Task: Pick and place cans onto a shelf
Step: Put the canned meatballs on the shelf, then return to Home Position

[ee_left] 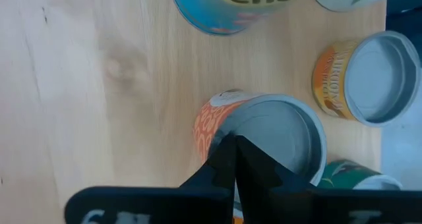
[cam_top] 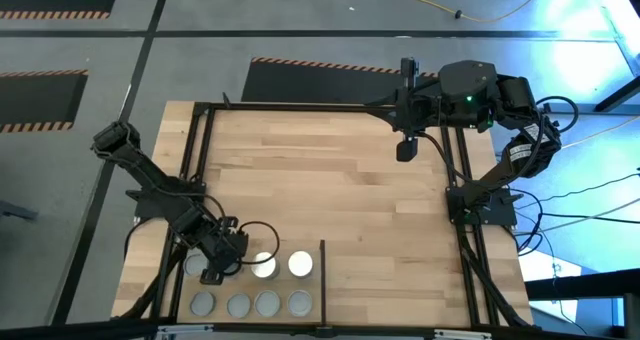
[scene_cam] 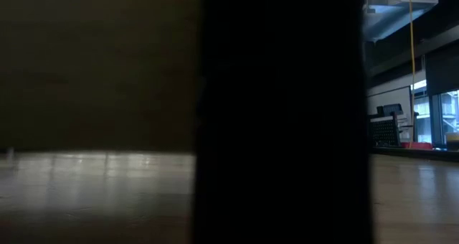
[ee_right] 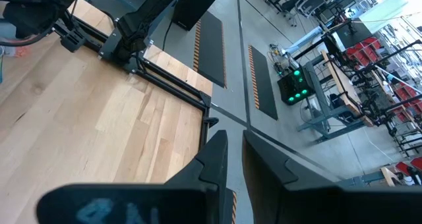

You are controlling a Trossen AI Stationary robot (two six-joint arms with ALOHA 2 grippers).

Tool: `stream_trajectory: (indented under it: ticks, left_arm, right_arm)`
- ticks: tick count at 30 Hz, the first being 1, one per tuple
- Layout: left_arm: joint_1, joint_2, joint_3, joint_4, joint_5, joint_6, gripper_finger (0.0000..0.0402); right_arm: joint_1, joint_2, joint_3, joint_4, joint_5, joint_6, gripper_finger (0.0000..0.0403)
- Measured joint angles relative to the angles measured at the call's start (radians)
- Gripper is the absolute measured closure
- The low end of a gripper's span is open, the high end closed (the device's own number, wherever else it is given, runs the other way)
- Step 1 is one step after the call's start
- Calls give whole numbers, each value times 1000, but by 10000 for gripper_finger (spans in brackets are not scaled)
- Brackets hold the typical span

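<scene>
You see a pale planked wooden table (cam_top: 330, 190) over grey floor. Grey-topped metal cans (cam_top: 250, 303) stand at its near left corner; your left pincer (cam_top: 212, 273), closed and empty, hovers over an orange-labelled can (ee_left: 264, 135). Right pincer (cam_top: 405, 150) hangs slightly parted, empty, near the far edge.

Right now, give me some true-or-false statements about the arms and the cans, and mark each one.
1. The left gripper is shut, just above an orange-labelled can. True.
2. The right gripper holds a can. False: it holds nothing, hanging over bare table near the far edge.
3. The cans sit in the near left corner, left of a thin black bar. True.
4. All can tops are dull grey. False: two tops are bright white.
5. A can lies tipped on its side. False: all visible cans stand upright.
</scene>
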Motion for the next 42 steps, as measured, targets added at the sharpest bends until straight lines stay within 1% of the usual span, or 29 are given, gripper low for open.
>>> stream_trajectory:
  ticks: [10, 15, 21, 25, 28, 31, 33, 35, 38, 40, 42]
  left_arm:
    - [3, 0, -1, -1, -13, 8, 401]
    - [3, -29, 9, -12, -13, -17, 401]
    - [3, -66, 75, -38, -65, -18, 401]
    - [-2, -66, 112, -38, -42, -43, 401]
    - [-3, -67, 177, -60, -53, -41, 401]
    - [3, -95, 282, -197, -123, -45, 401]
    - [2, -118, 371, -306, -205, -65, 401]
    - [1, -143, 462, -383, -320, -69, 401]
    - [-2, -182, 579, -415, -516, -16, 401]
    - [-6, -210, 642, -417, -604, 64, 401]
    - [-11, -240, 684, -419, -662, 138, 401]
  right_arm:
    - [0, 0, 0, 0, -1, 0, 353]
    - [0, 0, 0, 0, -1, 0, 353]
    - [0, 0, 0, -1, -1, 0, 353]
    - [0, 0, 0, -2, -1, 0, 353]
    - [0, 0, 0, -2, -1, 0, 353]
    - [0, 0, 0, 0, 0, 0, 353]
    - [0, -3, 0, -2, -1, 2, 353]
    - [0, -14, 0, -14, -1, 21, 353]
    - [0, -36, 0, -38, -1, 58, 353]
    - [0, -50, 0, -52, 0, 100, 353]
    - [0, -64, 0, -76, -7, 130, 353]
